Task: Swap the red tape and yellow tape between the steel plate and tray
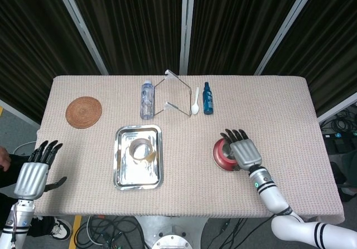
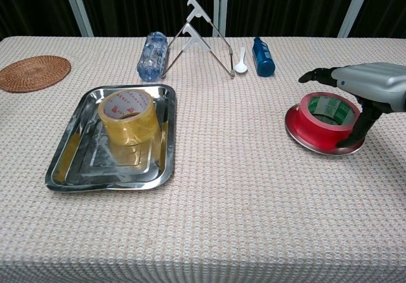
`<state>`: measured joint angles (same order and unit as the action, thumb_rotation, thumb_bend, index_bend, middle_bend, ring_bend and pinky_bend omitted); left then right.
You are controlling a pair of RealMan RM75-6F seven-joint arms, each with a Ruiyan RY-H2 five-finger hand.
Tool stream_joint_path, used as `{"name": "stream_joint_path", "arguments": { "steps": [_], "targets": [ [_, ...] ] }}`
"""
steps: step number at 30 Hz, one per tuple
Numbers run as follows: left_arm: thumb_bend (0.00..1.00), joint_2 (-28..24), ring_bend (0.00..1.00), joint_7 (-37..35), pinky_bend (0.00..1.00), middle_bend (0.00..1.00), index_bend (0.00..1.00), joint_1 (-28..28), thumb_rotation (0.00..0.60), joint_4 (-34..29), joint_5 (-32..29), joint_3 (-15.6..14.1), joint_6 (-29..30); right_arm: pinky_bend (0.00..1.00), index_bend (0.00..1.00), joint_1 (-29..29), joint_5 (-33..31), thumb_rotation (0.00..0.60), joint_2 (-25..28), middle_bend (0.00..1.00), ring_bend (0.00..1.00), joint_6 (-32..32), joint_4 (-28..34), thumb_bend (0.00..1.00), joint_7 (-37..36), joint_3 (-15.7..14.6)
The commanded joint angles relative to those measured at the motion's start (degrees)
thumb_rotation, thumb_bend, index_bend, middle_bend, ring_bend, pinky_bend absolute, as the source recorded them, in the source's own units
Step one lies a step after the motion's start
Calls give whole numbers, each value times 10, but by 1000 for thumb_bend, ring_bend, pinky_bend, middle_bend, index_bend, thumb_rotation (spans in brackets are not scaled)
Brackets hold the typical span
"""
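Observation:
The red tape (image 2: 325,117) lies on the round steel plate (image 2: 317,144) at the table's right; in the head view it (image 1: 221,155) is half covered. My right hand (image 1: 241,148) (image 2: 361,86) hovers over the red roll with fingers spread and the thumb down beside it, not gripping. The yellow tape (image 1: 141,149) (image 2: 127,116) stands in the rectangular steel tray (image 1: 124,176) (image 2: 73,169) left of centre. My left hand (image 1: 34,173) hangs open off the table's left front corner, holding nothing.
Along the back lie a woven coaster (image 1: 83,111), a clear water bottle (image 1: 146,99), a wire stand (image 1: 174,92), a white spoon (image 1: 195,105) and a blue bottle (image 1: 208,98). Bare cloth separates tray and plate.

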<state>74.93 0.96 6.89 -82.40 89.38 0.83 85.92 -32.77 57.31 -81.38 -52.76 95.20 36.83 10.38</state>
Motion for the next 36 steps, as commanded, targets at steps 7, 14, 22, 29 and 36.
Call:
{"name": "stream_joint_path", "arguments": {
  "steps": [7, 14, 22, 29, 36],
  "targets": [
    [105, -2, 0, -2, 166, 74, 107, 0, 600, -1, -1, 0, -3, 0, 1, -20, -26, 600, -18, 185, 53, -24, -13, 81, 18, -16],
    [104, -3, 0, -1, 166, 74, 107, 1, 600, -3, 0, 0, -3, 16, 159, -14, 24, 600, -13, 329, 213, -65, -1, 145, -17, -19],
    [104, -4, 0, -1, 166, 73, 107, -1, 600, -4, -1, 0, 1, 21, 172, -45, 88, 600, 4, 337, 219, -55, 66, 148, -34, -11],
    [105, -2, 0, -5, 166, 73, 107, -2, 600, 0, -3, 0, 0, 21, 173, -101, 59, 600, -54, 336, 219, -5, 55, 148, 5, -12],
    [105, 1, 0, -15, 166, 74, 107, -7, 600, 11, -10, -2, -3, 22, 167, -128, 26, 600, -105, 330, 219, 1, 21, 143, 31, -23]
  ]
}}
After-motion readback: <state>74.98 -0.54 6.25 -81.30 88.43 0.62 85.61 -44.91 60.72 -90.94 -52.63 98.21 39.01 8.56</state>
